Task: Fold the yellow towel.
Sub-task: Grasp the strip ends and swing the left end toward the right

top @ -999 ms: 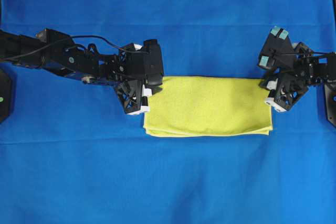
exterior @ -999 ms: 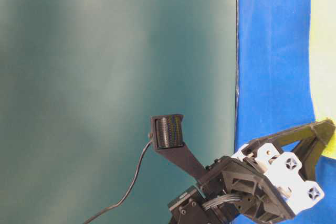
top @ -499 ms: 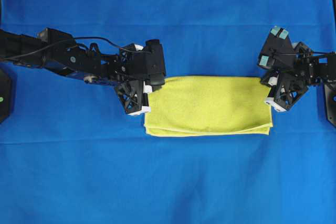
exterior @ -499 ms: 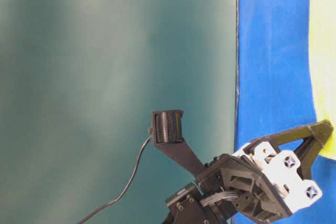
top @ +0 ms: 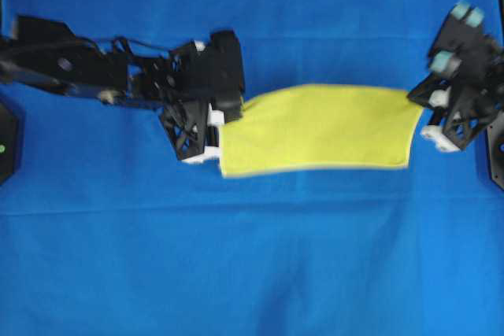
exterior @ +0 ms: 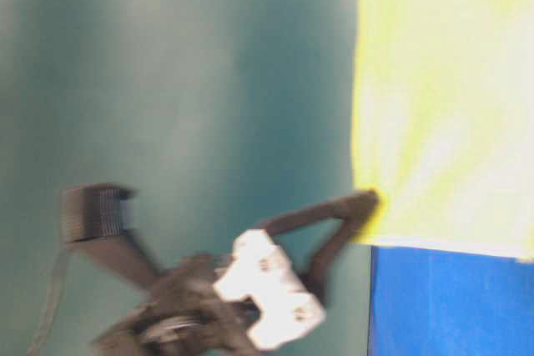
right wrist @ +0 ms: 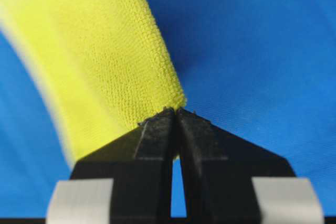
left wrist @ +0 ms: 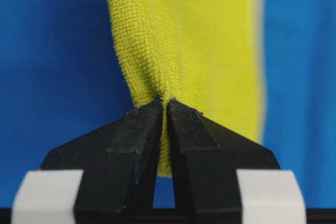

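Yellow cloth: the towel [top: 319, 129], already doubled into a long strip, hangs between the two arms over the middle of the blue cloth [top: 252, 257]; a second ago it lay flat on that cloth.
Lift: its far edge now rides up and bows, higher on the right than on the left, and the table-level view shows the fabric hanging as a sheet with blue beneath its lower hem.
Left gripper [left wrist: 164, 103]: jaws pinched tight on the far-left corner, fuzzy fabric squeezed between the black tips with only a sliver of gap below; they were a little apart a second ago.
Right gripper [right wrist: 175, 111]: jaws likewise closed on the far-right corner, the hem bunched at the tips; it too has closed within the last second and has drawn back toward the right edge.
Tension: the strip looks stretched fairly taut from corner to corner, though the overhead view is blurred by motion.
Near edge: pale hem runs straight along the near side; whether it still touches the blue cloth I cannot tell.
Meaning for the task: both corners are secured and raised, so the second fold seems to be starting; likely next is carrying the far edge over to the near one.
Risk: a thin pinch on doubled layers could let one layer slip.
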You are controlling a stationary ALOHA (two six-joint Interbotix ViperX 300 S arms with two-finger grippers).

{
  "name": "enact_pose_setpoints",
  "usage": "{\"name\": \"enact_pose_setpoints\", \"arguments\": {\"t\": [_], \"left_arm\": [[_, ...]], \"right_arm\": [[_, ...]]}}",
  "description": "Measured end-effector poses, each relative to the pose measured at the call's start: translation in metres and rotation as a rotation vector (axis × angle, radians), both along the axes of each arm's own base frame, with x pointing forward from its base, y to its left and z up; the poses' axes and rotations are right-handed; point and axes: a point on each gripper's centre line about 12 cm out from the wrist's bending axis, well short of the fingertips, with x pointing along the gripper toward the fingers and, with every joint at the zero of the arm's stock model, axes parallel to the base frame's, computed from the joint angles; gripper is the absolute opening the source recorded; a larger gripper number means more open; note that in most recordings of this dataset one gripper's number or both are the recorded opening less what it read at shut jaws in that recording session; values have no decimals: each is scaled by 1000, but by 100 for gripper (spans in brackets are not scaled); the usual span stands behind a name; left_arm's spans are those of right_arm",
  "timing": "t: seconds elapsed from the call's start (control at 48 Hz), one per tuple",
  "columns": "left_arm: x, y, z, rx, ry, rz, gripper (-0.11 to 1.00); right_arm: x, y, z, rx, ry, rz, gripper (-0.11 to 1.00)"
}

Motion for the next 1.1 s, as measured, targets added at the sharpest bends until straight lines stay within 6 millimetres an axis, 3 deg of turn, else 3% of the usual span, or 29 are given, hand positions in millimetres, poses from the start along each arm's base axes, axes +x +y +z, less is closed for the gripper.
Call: {"name": "enact_pose_setpoints", "arguments": {"t": [0.146, 0.354, 0.541, 0.853, 1.103], "left_arm": [[0, -1, 11, 2, -26, -2, 3], [1, -8, 13, 1, -31, -19, 3], [5, -22, 15, -4, -55, -47, 3], [47, -77, 30, 17, -277, -193, 3], [92, -96, 30, 65, -353, -261, 3]], "right_arm": [[-9, 2, 16, -5, -39, -3, 2], [-6, 0, 9, -17, -3, -7, 2], [-3, -22, 3, -54, 26, -76, 2], [9, -74, 11, -164, -81, -184, 2], [35, -103, 17, -200, -164, -187, 2]]}}
